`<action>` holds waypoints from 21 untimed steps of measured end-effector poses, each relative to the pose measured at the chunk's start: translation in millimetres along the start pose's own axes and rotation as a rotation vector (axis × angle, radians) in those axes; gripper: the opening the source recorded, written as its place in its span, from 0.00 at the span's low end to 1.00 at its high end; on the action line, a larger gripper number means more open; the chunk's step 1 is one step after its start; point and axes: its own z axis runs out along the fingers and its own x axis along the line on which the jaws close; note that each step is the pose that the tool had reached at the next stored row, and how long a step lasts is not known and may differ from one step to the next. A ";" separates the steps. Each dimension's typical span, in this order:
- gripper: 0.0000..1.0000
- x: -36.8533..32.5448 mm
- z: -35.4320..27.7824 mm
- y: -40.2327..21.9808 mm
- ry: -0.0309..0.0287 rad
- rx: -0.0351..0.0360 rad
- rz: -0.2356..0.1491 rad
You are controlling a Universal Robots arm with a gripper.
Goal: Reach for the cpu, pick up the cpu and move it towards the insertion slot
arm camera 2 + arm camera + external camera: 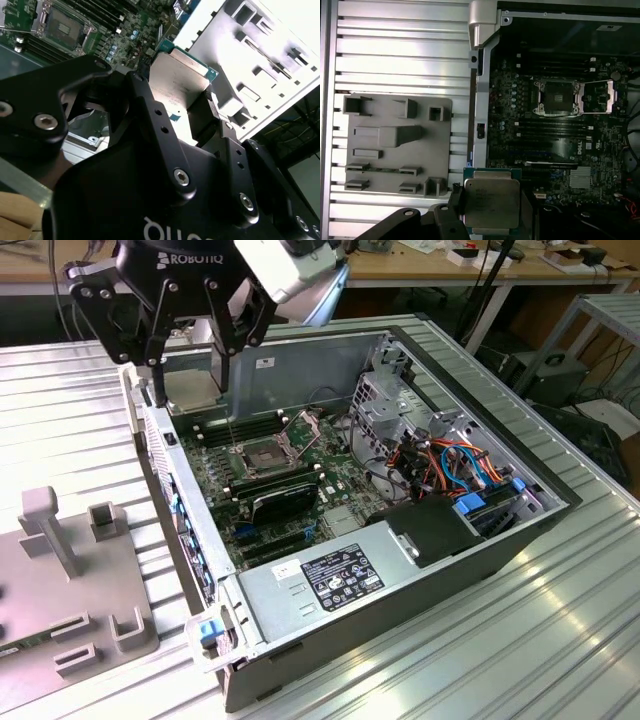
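First wrist view: gripper (491, 212) fingers closed on opposite edges of the cpu (491, 201), chip held flat, silvery-tan face toward cam, green board edge showing round it. Second wrist view, same grip: black fingers (150, 107) pinch cpu (180, 82) from both sides, nothing else between them.

Exterior view: gripper (190, 380) hangs over back corner of open pc case (420, 580), at exterior view's left, cpu (192, 387) between the fingers, raised above the motherboard (310, 455), not touching it.

Insertion slot (258, 459) lies on the board below and toward exterior view's right of the gripper, apart from cpu. Hinged frame plate stands swung open beside the dark square centre; first wrist view shows slot (557, 97) w/ plate folded out to one side. Long black memory slots (555, 127) run beside it.

Outside the case, grey fixture plate (397, 145) w/ raised blocks sits on ribbed metal table (560, 640). Farther back, wooden bench (440, 265) w/ cables.
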 end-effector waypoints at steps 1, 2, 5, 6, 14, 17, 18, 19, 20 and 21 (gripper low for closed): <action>0.55 -2.5 0.0 -0.1 0.0000 0.0000 0.000; 0.55 -5.8 0.0 -0.3 0.0000 0.0000 0.000; 0.55 -13.4 0.2 -0.7 0.0000 0.0000 0.000; 0.55 -18.2 0.4 -0.9 0.0000 0.0000 0.000; 0.55 -57.0 4.5 3.4 -0.0001 0.0000 0.004; 0.55 -74.4 6.1 6.0 0.0000 0.0003 0.004; 0.55 -82.9 7.1 7.2 -0.0001 0.0003 0.005; 0.55 -91.6 8.0 8.6 0.0000 0.0005 0.005; 0.55 -97.2 8.6 9.5 0.0000 0.0007 0.006; 0.55 -101.2 9.1 10.2 0.0000 0.0007 0.006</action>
